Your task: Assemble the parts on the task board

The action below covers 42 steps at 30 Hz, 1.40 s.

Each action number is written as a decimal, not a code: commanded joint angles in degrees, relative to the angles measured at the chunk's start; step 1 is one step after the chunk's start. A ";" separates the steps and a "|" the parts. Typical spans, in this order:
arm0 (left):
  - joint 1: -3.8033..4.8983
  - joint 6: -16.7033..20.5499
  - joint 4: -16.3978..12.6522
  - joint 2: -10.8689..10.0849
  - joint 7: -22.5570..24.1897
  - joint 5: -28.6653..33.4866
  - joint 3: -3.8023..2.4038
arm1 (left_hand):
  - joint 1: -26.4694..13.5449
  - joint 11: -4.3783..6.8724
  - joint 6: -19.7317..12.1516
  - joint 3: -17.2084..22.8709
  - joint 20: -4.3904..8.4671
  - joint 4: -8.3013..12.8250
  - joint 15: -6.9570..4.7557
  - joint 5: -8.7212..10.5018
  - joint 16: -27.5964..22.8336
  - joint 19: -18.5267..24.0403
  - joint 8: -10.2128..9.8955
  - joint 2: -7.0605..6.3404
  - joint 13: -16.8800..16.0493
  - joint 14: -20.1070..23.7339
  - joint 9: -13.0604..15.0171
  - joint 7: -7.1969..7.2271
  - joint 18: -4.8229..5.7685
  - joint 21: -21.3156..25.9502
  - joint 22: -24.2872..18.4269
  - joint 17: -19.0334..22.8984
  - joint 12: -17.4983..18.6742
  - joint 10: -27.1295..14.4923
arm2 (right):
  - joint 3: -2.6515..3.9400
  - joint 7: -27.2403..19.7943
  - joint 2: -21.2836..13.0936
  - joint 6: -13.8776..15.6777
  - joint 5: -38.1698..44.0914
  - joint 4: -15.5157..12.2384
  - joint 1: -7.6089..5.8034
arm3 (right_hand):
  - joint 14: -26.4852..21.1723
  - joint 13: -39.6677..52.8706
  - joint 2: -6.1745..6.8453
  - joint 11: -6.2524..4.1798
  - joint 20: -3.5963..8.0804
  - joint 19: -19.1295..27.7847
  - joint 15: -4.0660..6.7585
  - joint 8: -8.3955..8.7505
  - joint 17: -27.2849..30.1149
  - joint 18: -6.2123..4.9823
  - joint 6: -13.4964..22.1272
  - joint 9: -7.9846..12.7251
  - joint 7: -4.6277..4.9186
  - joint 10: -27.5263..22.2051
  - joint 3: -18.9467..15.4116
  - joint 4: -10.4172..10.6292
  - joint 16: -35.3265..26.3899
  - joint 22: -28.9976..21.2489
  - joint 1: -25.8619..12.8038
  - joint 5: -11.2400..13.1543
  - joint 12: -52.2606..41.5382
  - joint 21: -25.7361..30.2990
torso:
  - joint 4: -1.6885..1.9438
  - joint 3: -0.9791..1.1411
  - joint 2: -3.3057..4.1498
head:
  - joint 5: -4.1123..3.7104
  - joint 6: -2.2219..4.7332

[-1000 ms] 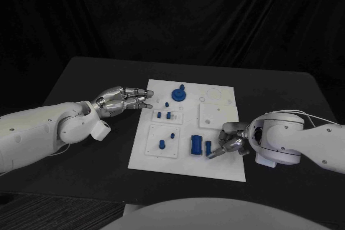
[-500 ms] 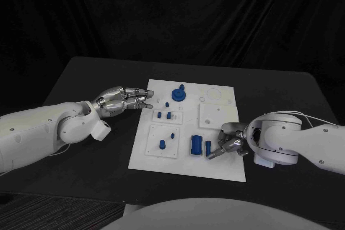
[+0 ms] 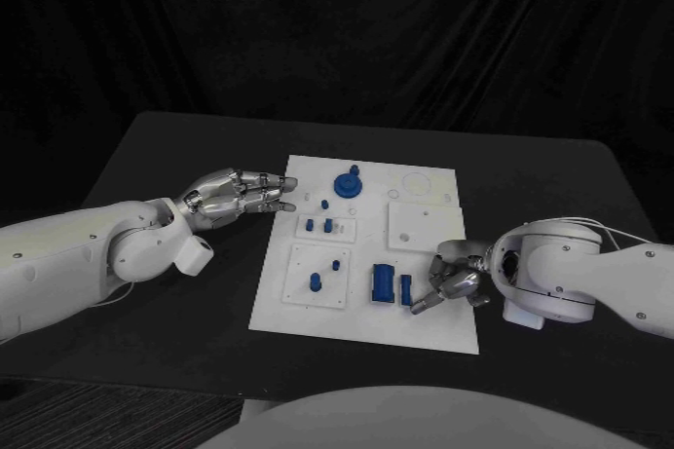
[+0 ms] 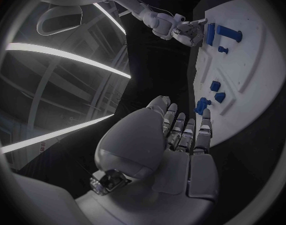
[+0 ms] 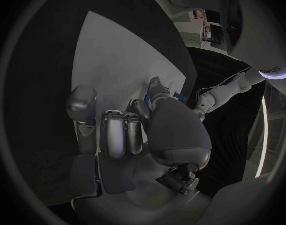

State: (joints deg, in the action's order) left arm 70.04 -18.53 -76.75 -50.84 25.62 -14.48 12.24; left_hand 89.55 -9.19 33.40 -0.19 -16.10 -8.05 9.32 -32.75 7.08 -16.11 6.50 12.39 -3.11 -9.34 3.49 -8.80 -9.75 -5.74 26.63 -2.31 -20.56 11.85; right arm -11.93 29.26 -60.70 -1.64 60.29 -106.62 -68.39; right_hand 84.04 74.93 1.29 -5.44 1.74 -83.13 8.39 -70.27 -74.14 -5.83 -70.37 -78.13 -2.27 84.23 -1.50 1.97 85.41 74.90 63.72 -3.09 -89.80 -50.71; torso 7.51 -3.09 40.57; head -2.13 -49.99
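Note:
The white task board point(image 3: 429, 318) lies in the middle of the black table. On it are a round blue knob point(image 3: 349, 184), several small blue pegs point(image 3: 321, 225) and a blue block point(image 3: 382, 281). My right hand point(image 3: 452, 281) sits at the board's near right part, fingers curled, close to a narrow blue part point(image 3: 407, 291) that stands beside the block. In the right wrist view that hand point(image 5: 137, 130) is curled over the board point(image 5: 112, 55). My left hand point(image 3: 239, 193) reaches to the board's far left edge with fingers stretched out and holds nothing; its fingertips point(image 4: 204, 116) lie near the knob point(image 4: 202, 105).
Raised white sub-plates point(image 3: 425, 223) stand on the board, one with small holes, and round recesses point(image 3: 417, 184) mark its far right corner. Black table point(image 3: 183, 313) stretches to the left and in front of the board.
My right arm and hand have shifted slightly to the right, the fingers still at the narrow blue part. The left hand has not moved.

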 commanded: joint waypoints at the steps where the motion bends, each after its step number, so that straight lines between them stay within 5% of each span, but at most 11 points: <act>1: -0.09 1.40 -0.67 -0.31 2.34 0.31 -0.05 | -0.28 0.04 0.65 0.59 -0.03 0.24 0.02 -0.22 0.10 -0.44 0.34 -0.66 -0.07 -0.11 0.11 -0.07 -0.62 -0.29 -0.01 -0.06 -0.44 0.56 | 0.01 -8.36 -0.62 -4.29 -4.19 -0.48 -1.14 | 3.33 15.07 -1.84 -0.32 0.25 0.14 0.20 1.90 0.22 -0.85 2.07 -4.38 0.10 5.77 -1.22 0.56 -0.20 6.02 2.22 0.07 -0.20 0.94 | -0.02 -0.01 -0.02 | -0.72 -0.01; 9: -0.06 4.58 -2.41 -1.65 5.06 0.33 -0.05 | -1.82 -0.11 2.52 0.82 0.25 -0.59 -0.11 0.18 0.40 -0.21 0.89 -1.65 -0.13 -0.41 0.24 -0.23 -0.64 -0.29 -0.48 -0.10 -1.20 1.68 | 0.01 -19.92 -1.41 -0.41 -15.91 1.55 -6.87 | 1.89 15.07 -2.59 0.05 -0.15 2.14 -0.09 8.19 6.71 -1.87 6.43 -2.25 0.35 5.77 -5.61 3.67 -3.06 4.22 0.52 -0.13 -0.20 7.90 | -0.22 0.14 -0.58 | -1.03 -0.01; 12: -0.04 6.18 -3.19 -2.06 7.13 0.33 -0.05 | -3.75 0.15 3.87 0.22 0.89 -3.21 -0.55 1.37 0.46 0.55 1.24 -2.05 -0.14 -0.32 0.28 -0.07 -0.61 -0.06 -1.29 -0.06 -1.61 2.44 | 0.01 -24.56 -1.50 6.13 -19.63 2.65 -8.34 | -1.42 15.07 -3.81 0.79 -1.02 6.29 -1.01 26.52 20.85 -3.60 17.92 6.16 1.15 5.77 -9.18 7.35 -10.94 -0.27 -1.24 -1.64 -0.20 22.06 | -0.34 0.20 -1.17 | -1.02 -0.01; 14: -0.02 7.62 -3.63 -2.21 9.69 0.33 -0.06 | -4.62 0.45 5.15 -0.54 1.32 -5.42 -0.92 1.61 0.56 0.90 1.56 -2.56 -0.18 -0.33 0.36 0.14 -0.57 0.02 -1.69 -0.06 -2.14 3.29 | 0.01 -28.16 -1.41 11.41 -22.24 3.68 -8.98 | -7.18 2.68 -5.88 2.87 -3.52 12.96 -3.16 36.17 36.01 -4.35 14.89 15.90 2.88 -4.20 -12.77 12.42 -24.02 -6.33 -2.10 -5.68 19.30 34.86 | -0.43 0.22 -1.52 | -0.93 -0.01; 24: -0.01 14.33 -4.66 -2.51 19.59 0.33 -0.05 | -6.72 2.06 11.99 -5.45 4.03 -8.84 -2.86 5.26 2.88 -2.19 2.07 -4.54 -0.39 -5.50 0.29 1.38 -0.02 -2.26 -1.26 -0.26 -5.54 13.10 | 0.00 -44.65 0.30 19.87 -30.59 8.30 -8.91 | -31.35 -45.54 -9.57 14.42 -14.65 35.79 -16.49 53.84 62.26 -2.68 19.70 36.61 12.80 -32.29 -18.81 14.67 -69.90 -28.69 0.70 -6.96 76.76 47.30 | -1.66 1.13 -5.32 | 0.55 -0.01; 26: -0.02 15.32 -4.64 -2.45 20.79 0.33 -0.05 | -7.51 2.78 11.65 -6.44 4.85 -8.78 -3.54 6.73 0.74 -1.05 1.37 -4.61 -0.28 -2.23 0.23 1.61 0.10 -1.71 -1.71 0.25 -3.87 11.63 | 0.00 -47.35 0.70 19.37 -31.04 8.95 -8.24 | -36.64 -48.74 -9.33 17.29 -16.25 41.37 -19.17 56.77 64.35 -1.58 23.53 39.65 11.90 -36.98 -19.00 14.71 -73.68 -31.89 0.48 -6.40 79.56 47.21 | -1.80 1.34 -5.97 | 0.75 -0.01; 28: -0.03 16.68 -4.67 -2.38 22.56 0.33 -0.04 | -9.58 4.12 10.33 -8.40 6.23 -8.80 -4.98 9.57 -2.18 2.56 -0.10 -4.25 -0.07 2.38 0.21 2.48 0.11 0.01 -4.75 0.78 -0.56 7.87 | 0.00 -50.12 1.08 18.94 -31.38 9.62 -7.38 | -44.04 -53.05 -7.95 15.93 -17.37 54.42 -20.72 60.70 67.16 -0.46 28.99 44.43 11.33 -45.29 -17.87 14.74 -77.69 -40.20 0.04 -5.40 83.10 47.84 | -1.97 1.59 -6.52 | 1.09 -0.01; 31: -0.04 18.54 -5.05 -2.62 24.63 -0.35 -0.04 | -12.02 6.56 9.31 -11.22 7.77 -8.71 -7.24 14.39 -1.93 1.98 -1.35 -4.22 -0.09 1.77 0.08 4.59 -0.47 -0.39 -4.47 0.71 -0.32 7.75 | -0.01 -53.65 1.68 18.47 -31.67 10.60 -6.32 | -65.71 -60.34 -5.95 13.33 -17.82 77.08 -19.71 65.00 71.62 -0.78 36.10 53.37 3.90 -59.73 -13.76 14.74 -82.55 -63.93 -1.96 -3.92 84.16 49.27 | -2.00 1.86 -6.89 | 1.20 -0.01; 39: -0.06 19.60 -5.21 -2.71 25.43 -2.00 -0.03 | -11.80 9.20 1.03 -13.56 9.61 -8.67 -9.21 14.38 -5.97 8.59 -3.58 -3.32 0.53 7.50 -0.49 6.87 -0.46 2.62 -11.15 1.77 5.06 -0.04 | -0.01 -59.43 2.48 18.44 -32.76 12.05 -4.55 | -77.46 -67.78 -4.78 10.17 -17.65 82.31 -17.13 64.97 72.72 -3.99 41.35 65.05 0.68 -72.77 -10.28 14.82 -83.70 -72.57 -3.91 -2.58 81.43 50.28 | -1.89 2.09 -7.13 | 1.01 -0.01; 40: -0.01 17.50 -5.06 -2.83 12.75 -0.76 0.00 | -35.33 9.19 -9.12 -9.26 11.53 -3.67 -9.32 20.01 -7.08 10.62 -6.50 -6.16 3.11 9.34 -3.49 8.80 2.93 5.74 -15.60 2.31 9.58 -3.43 | -0.05 -53.29 2.43 17.47 -30.98 11.79 -4.90 | -79.36 -69.97 -1.29 5.44 -12.46 83.13 -14.39 70.27 74.14 -0.68 50.71 69.10 2.27 -76.15 -6.78 9.46 -85.41 -74.90 -22.04 3.09 84.28 50.71 | -1.95 1.91 -6.91 | 1.25 0.01; 42: -0.09 17.85 -5.12 -2.76 12.68 -0.65 -0.10 | -37.52 9.19 -10.38 -8.90 11.81 -3.32 -9.32 20.43 -7.08 10.96 -6.50 -6.26 3.11 9.34 -3.49 8.80 2.92 5.74 -16.23 2.31 10.20 -3.97 | 0.10 -53.36 2.59 17.80 -31.32 11.85 -4.75 | -84.04 -74.93 -1.29 5.44 -9.40 83.13 -12.68 70.27 74.14 0.90 56.49 71.67 2.27 -78.45 -4.28 6.10 -85.41 -74.90 -33.83 3.09 89.80 50.71 | -2.01 1.92 -6.94 | 1.26 0.18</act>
State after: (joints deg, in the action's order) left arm 70.03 -0.91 -81.77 -53.68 38.22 -15.32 12.25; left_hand 70.56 -0.05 31.23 -12.42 -5.78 -15.34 0.14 -16.67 0.86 -7.01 2.06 8.34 -1.79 -1.50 2.10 -1.40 -9.75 -2.19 14.10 -0.39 -14.06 10.65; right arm -11.96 -24.45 -58.19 15.80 29.20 -94.74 -73.20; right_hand 0.96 1.47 -0.21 0.21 -8.56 -0.05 -3.68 -0.30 -0.11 -5.68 -15.49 -7.21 -0.06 6.43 -6.41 9.00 0.20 0.17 33.12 -0.41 -2.32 -0.20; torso 5.56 -1.15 33.62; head -0.95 -49.95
